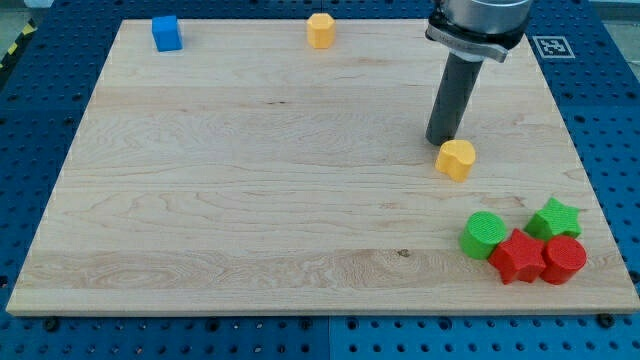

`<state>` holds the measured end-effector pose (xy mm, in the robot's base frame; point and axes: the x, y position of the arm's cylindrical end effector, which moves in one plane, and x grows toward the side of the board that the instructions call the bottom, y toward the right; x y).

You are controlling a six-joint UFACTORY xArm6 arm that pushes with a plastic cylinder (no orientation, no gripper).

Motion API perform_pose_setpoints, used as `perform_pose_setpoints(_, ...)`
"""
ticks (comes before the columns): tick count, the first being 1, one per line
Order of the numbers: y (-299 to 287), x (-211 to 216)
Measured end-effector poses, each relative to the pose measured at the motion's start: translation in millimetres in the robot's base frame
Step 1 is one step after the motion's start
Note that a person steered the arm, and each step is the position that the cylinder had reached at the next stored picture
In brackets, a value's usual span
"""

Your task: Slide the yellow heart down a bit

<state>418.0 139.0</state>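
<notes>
Nearest, a green cylinder (484, 235), red star (517, 257), red cylinder (563, 259) and green star (554, 217) cluster at the surface's (250, 200) bottom right. Above them the yellow heart (456, 159) sits right of centre, the tip (442, 141) touching or just beside its upper-left edge; the push down seems barely begun. The rod carries no gripper, so no jaws to report; farthest, a yellow hexagonal block (320, 30) and blue cube (167, 33) line the top edge.

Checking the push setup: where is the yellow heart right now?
The yellow heart lies on the board's right side in the camera view, just below my tip, above the green cylinder.
</notes>
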Motion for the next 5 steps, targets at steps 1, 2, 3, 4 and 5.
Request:
perform_pose_setpoints(1, 0.0, -11.0)
perform_pose_setpoints(2, 3.2, -8.2)
perform_pose_setpoints(3, 18.7, 21.1)
perform_pose_setpoints(4, 44.3, 55.7)
perform_pose_setpoints(5, 58.9, 75.9)
